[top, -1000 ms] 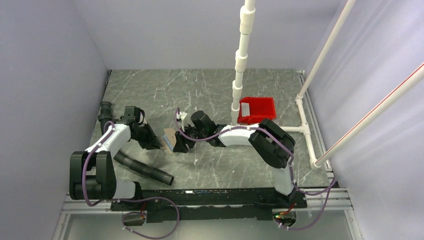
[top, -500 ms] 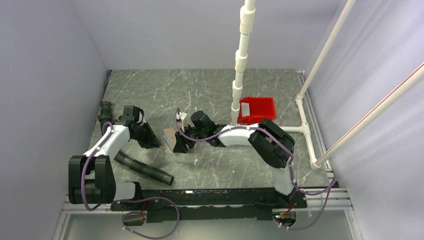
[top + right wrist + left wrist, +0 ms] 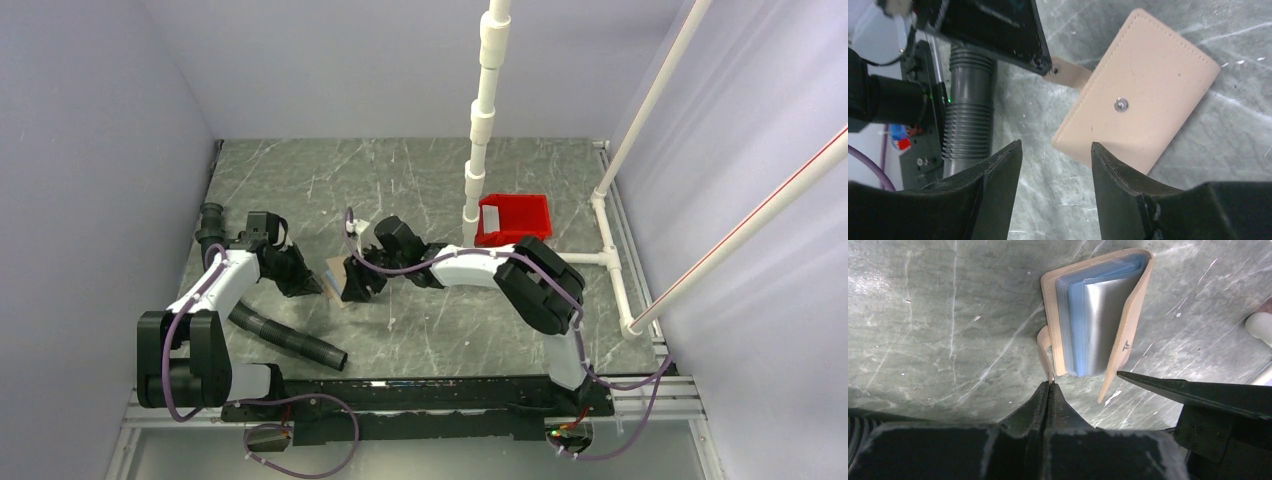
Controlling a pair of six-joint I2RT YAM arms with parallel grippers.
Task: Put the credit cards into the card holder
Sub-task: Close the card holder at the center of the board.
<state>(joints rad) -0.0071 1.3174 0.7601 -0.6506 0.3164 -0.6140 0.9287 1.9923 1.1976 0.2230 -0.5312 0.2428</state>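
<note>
Nearest my bases, a ribbed grey hose (image 3: pixel 288 340) lies on the desk (image 3: pixel 420 330) by my left arm. Past it, toward the middle of the desk, my left claw (image 3: pixel 1050 386) is squeezed narrow, its tips closed on the very end of the pale snap tab (image 3: pixel 1042 347) of the card holder (image 3: pixel 1134 310). The card holder rests on the desk between my two claws, partly open, with bluish sleeves and a silvery-grey sheet showing inside; I cannot tell whether that sheet is a card. My right claw (image 3: pixel 1055 150) stands wide with nothing between its fingers, just short of the holder's tan outer face with its snap stud. Farther back on the right, well apart from the holder, a pale card (image 3: pixel 492 216) lies in the red tray (image 3: pixel 530 225), beside the foot of the white pipe post (image 3: pixel 478 150).
</note>
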